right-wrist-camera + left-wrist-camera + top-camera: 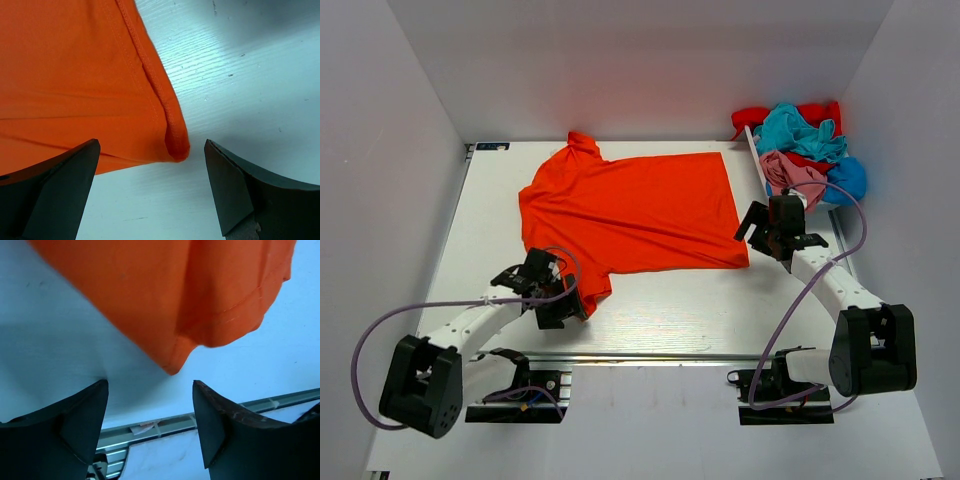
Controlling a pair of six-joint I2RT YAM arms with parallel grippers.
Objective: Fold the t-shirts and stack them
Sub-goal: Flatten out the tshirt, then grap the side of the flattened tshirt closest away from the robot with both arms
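Your orange-red t-shirt lies spread flat on the white surface, covering its middle and far part. The shirt's long axis runs side to side. The neck end points to the left and the straight hem to the right. The far sleeve sticks out toward the back edge, and the near sleeve points toward you at the near left. Your left fingers stand spread apart just short of that near sleeve. In the left wrist view its stitched edge lies just ahead of the gap between them, and nothing is pinched. Your right fingers are spread wide too, one on each side of the hem's near right corner. The right wrist view shows its doubled seam clearly, and the cloth there is not gripped. The heap of t-shirts, teal, pink, red and blue, sits crumpled at the far right corner, just beyond your right arm and well apart from the left one. A small dark tag at the surface's far left corner is too small to read.
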